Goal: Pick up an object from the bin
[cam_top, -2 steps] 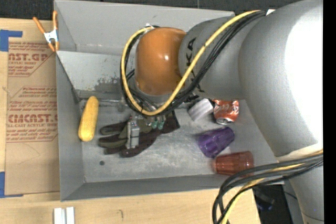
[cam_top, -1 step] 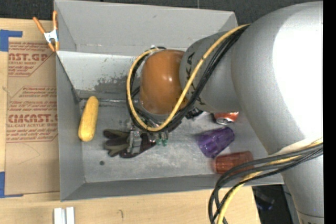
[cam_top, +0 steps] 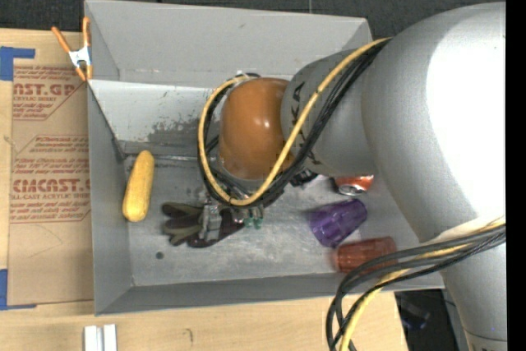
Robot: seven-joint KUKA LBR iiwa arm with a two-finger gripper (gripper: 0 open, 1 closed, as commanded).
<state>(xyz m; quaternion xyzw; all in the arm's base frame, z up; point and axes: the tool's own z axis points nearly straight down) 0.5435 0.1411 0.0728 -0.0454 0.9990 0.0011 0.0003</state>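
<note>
My gripper point(cam_top: 213, 218) pokes out below the orange wrist cover, low in the middle of the bin. It is right on top of a dark brown, glove-like floppy thing point(cam_top: 179, 223) lying flat on the bin floor. A yellow corn cob point(cam_top: 139, 185) lies upright along the left wall, a short way left of the gripper. A purple translucent cup point(cam_top: 338, 222) lies on its side to the right.
A reddish-brown cylinder point(cam_top: 365, 252) lies near the front right corner. A red can point(cam_top: 354, 184) peeks out from under the arm at the right. The arm and its cables cover the bin's middle and right.
</note>
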